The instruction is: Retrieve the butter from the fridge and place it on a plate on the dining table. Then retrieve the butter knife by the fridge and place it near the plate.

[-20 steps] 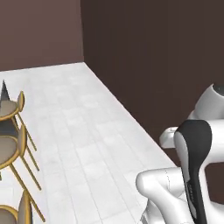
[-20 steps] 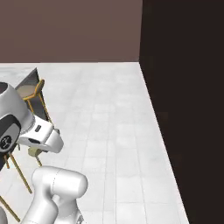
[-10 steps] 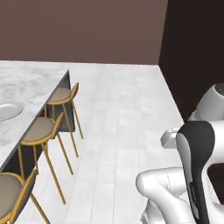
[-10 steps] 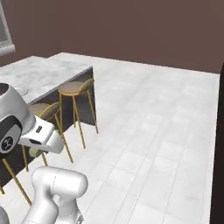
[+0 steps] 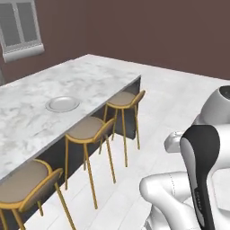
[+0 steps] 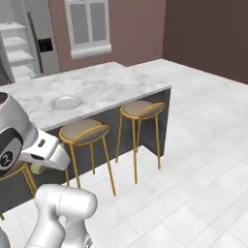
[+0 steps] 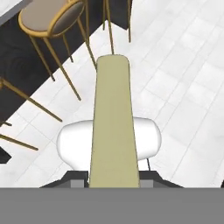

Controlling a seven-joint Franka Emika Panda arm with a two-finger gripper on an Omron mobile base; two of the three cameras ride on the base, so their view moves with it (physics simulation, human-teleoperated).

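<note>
The base has swung round: the dining table [image 5: 94,85] and plate [image 5: 62,103] (ten o'clock) now face it, the claw [image 7: 113,175] apparently pinching the butter [image 7: 113,127].

Arm folded tight over the base, elbow high, hand tucked low beside its own body. Gripper [image 7: 113,177] closed on the butter [image 7: 113,127], stick poking straight out past the fingers. In the right base view the hand [image 6: 46,152] angles downward.

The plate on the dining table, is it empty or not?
Empty: the plate shows a bare grey surface on the dining table.
</note>
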